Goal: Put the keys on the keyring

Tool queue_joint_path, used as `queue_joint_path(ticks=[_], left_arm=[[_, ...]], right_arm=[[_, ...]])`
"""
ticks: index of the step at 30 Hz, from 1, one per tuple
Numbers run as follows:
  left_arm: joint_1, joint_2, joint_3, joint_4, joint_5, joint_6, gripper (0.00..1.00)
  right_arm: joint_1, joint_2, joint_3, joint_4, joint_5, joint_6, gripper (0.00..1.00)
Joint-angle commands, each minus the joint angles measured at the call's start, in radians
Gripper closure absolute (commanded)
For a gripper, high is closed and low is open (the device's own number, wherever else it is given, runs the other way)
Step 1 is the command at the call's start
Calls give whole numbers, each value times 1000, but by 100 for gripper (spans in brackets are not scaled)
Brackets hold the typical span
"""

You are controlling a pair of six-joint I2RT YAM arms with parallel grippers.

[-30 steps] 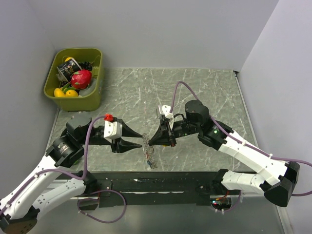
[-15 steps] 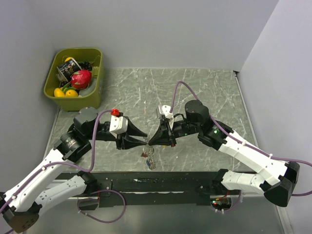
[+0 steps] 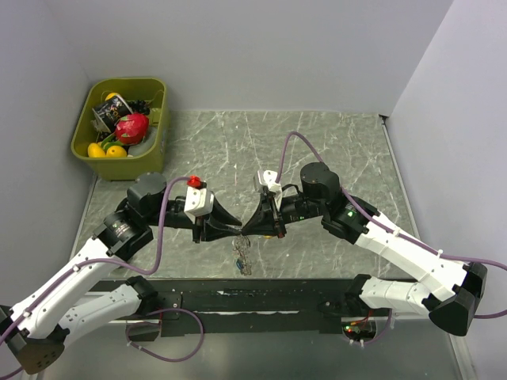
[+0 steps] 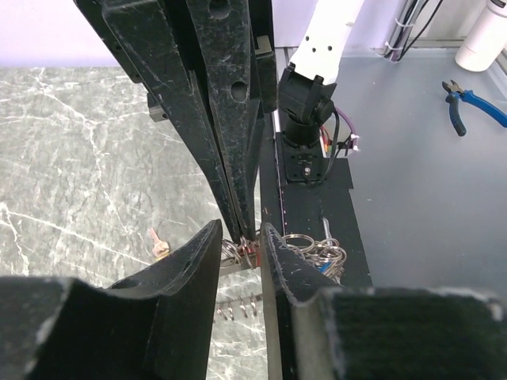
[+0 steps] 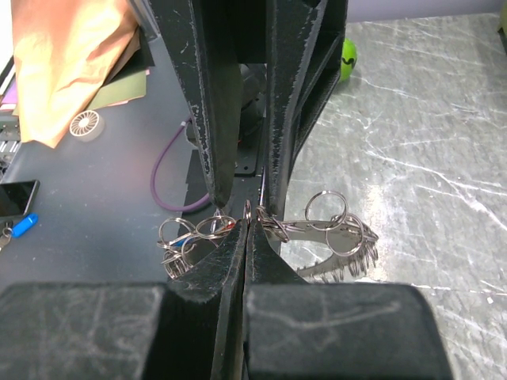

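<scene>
**Keyring held for threading.** The keyring (image 3: pixel 242 255) hangs over the bench's (image 3: pixel 333 142) near edge, pinched at its top by my right pincer (image 3: pixel 246 230), which is clamped tight. My left pincer (image 3: pixel 236 230) stands narrow astride that spot and visibly grips nothing. It should close gently, square to the wire. One tan key (image 4: pixel 157 241) lies loose on the bench. At 10 o'clock, an olive bin (image 3: pixel 150 162) holds red and yellow fruit.
</scene>
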Motion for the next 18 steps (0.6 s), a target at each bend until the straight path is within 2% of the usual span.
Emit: queue_joint_path(ticks=[1, 18], left_arm=[[-9, -5, -8, -10, 12, 7, 69], [-16, 15, -14, -84, -54, 32, 81]], right_arm=[[-3, -14, 3, 67, 1, 5, 100], [-3, -21, 3, 67, 7, 5, 100]])
